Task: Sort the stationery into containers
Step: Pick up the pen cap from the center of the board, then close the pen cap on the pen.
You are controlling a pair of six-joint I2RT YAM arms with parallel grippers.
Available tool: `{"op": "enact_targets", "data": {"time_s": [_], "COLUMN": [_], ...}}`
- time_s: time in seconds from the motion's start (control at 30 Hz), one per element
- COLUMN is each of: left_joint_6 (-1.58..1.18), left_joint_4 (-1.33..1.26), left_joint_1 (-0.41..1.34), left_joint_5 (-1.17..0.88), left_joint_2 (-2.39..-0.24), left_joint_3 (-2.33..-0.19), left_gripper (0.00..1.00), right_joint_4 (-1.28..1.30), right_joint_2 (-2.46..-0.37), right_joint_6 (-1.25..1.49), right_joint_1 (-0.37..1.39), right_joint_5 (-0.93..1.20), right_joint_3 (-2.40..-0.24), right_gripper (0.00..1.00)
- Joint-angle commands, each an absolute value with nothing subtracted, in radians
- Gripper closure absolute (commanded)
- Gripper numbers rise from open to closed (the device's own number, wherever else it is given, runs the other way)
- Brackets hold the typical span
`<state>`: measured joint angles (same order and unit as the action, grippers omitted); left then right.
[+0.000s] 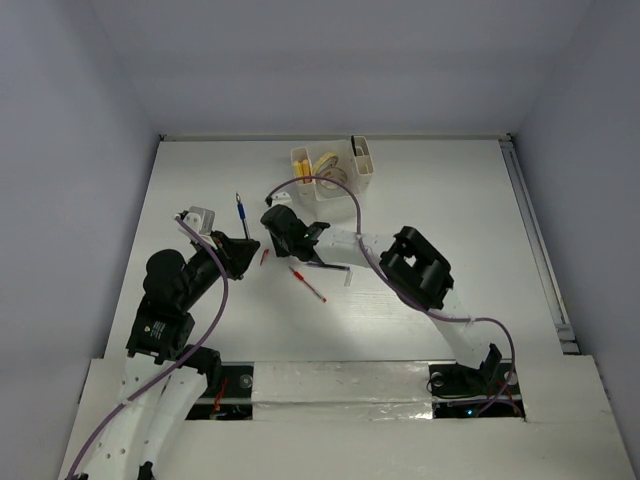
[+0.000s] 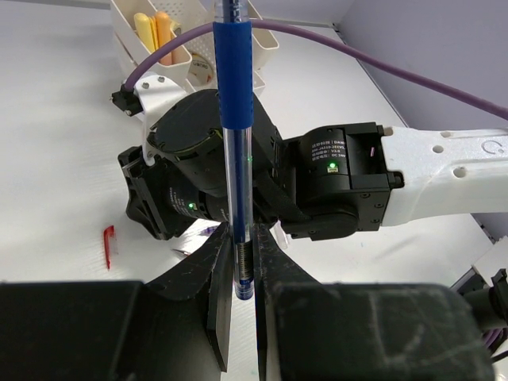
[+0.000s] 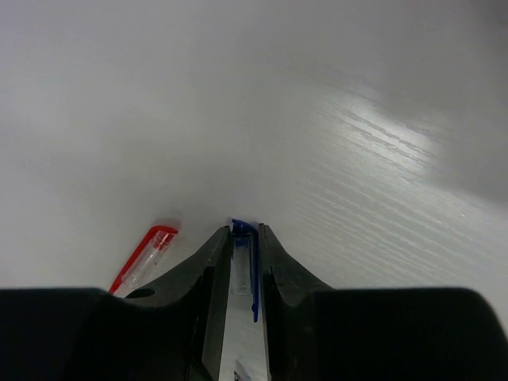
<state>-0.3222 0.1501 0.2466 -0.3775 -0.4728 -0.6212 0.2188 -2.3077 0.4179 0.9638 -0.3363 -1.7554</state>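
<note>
Count shows two grippers, left gripper (image 2: 240, 266) and right gripper (image 3: 244, 238), one white organizer (image 1: 367, 158), two blue pens (image 2: 236, 119), one red pen (image 1: 308, 284), one small red piece (image 2: 109, 244), one blue-tipped clear piece (image 3: 244, 260), two stubby sticks (image 2: 145, 30), one tape roll (image 1: 325, 165).

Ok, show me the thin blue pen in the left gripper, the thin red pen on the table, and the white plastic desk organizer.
thin blue pen (image 2: 236, 79): left wrist view, on its blue grip sleeve.
thin red pen (image 1: 308, 284): top external view, mid-barrel.
white plastic desk organizer (image 1: 366, 163): top external view, right outer wall.
</note>
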Motion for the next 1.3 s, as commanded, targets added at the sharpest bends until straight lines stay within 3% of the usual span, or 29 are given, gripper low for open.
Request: {"op": "enact_targets", "data": {"time_s": [0.0, 0.07, 0.13, 0.47, 0.97, 1.27], "left_joint_6": [-0.311, -0.313, -0.311, -0.313, -0.353, -0.393], "left_joint_4": [0.106, 0.109, 0.107, 0.11, 0.063, 0.006], "left_joint_1": [0.233, 0.233, 0.233, 0.233, 0.233, 0.233], "left_joint_5": [-0.393, -0.393, -0.393, -0.387, -0.48, -0.601], "left_joint_2": [-0.466, -0.466, -0.466, -0.466, -0.52, -0.584], "left_joint_3": [-0.635, -0.635, -0.637, -0.637, -0.626, -0.598], "left_gripper": [1.0, 1.0, 1.0, 1.0, 1.0, 1.0], "right_joint_4": [0.298, 0.304, 0.319, 0.342, -0.392, -0.574], "right_joint_2": [-2.29, -2.289, -2.298, -2.304, -1.812, -1.646], "right_joint_6": [0.362, 0.35, 0.339, 0.325, 0.429, 0.468], "right_joint_1": [0.969, 0.969, 0.969, 0.969, 0.939, 0.939], "right_joint_5": [-0.388, -0.388, -0.377, -0.344, -0.172, -0.176], "right_joint_3": [-1.715, -1.723, -1.742, -1.752, -1.252, -1.197], "right_gripper": [0.74, 0.68, 0.68, 1.0, 1.0, 1.0]}}
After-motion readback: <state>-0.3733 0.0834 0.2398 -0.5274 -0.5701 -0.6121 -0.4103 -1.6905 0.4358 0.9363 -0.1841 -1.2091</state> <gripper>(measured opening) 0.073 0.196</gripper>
